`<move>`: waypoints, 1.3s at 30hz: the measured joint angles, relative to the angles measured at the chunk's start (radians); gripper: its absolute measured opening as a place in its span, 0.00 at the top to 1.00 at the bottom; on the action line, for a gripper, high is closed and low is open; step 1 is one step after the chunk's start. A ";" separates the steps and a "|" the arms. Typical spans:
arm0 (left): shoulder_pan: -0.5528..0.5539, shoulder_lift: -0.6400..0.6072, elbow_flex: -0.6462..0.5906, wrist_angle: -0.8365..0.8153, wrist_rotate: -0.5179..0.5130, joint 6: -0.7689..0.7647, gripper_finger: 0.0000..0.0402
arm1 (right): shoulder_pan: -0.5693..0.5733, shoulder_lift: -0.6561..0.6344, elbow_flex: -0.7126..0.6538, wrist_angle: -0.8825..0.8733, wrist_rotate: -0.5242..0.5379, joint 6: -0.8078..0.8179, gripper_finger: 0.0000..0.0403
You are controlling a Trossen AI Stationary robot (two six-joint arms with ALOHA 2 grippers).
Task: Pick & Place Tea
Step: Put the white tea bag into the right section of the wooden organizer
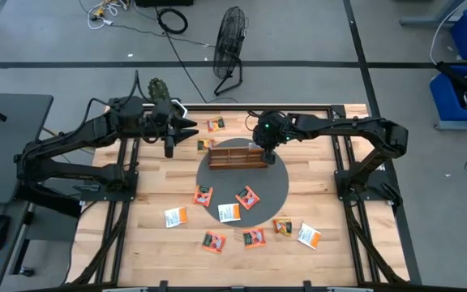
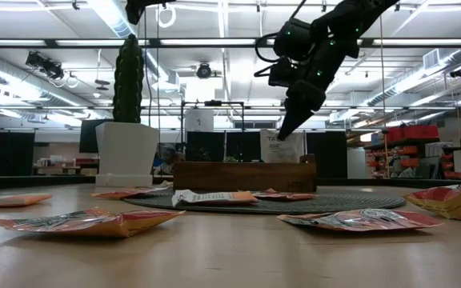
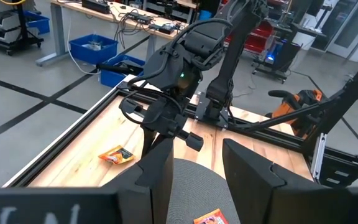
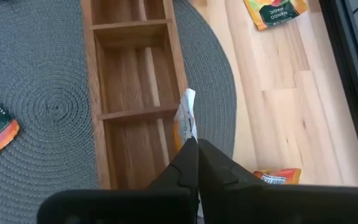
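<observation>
Over tray (image 4: 135, 93), R wrist view shows right gripper (image 4: 194, 146) pinching sachet (image 4: 186, 118).

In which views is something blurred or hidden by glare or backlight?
Low view: the nearest tea sachet is soft, and the right gripper is a dark silhouette against ceiling lights. Left wrist view: its own fingers are blurred. High view: evenly lit.

Wooden tray (image 1: 237, 156) on grey mat (image 1: 276, 191)
</observation>
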 joint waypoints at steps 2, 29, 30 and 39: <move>0.000 0.000 0.000 0.000 0.000 0.000 0.65 | -0.004 0.005 -0.003 0.011 0.000 0.000 1.00; 0.000 0.000 0.000 0.000 0.000 0.000 0.65 | -0.010 0.022 -0.024 0.023 0.018 0.027 0.84; 0.000 0.001 0.000 0.000 0.000 0.000 0.65 | -0.010 0.022 -0.024 0.024 0.023 0.027 0.83; 0.000 0.001 0.000 0.000 0.000 0.000 0.65 | -0.008 -0.032 -0.024 0.022 0.059 0.030 0.70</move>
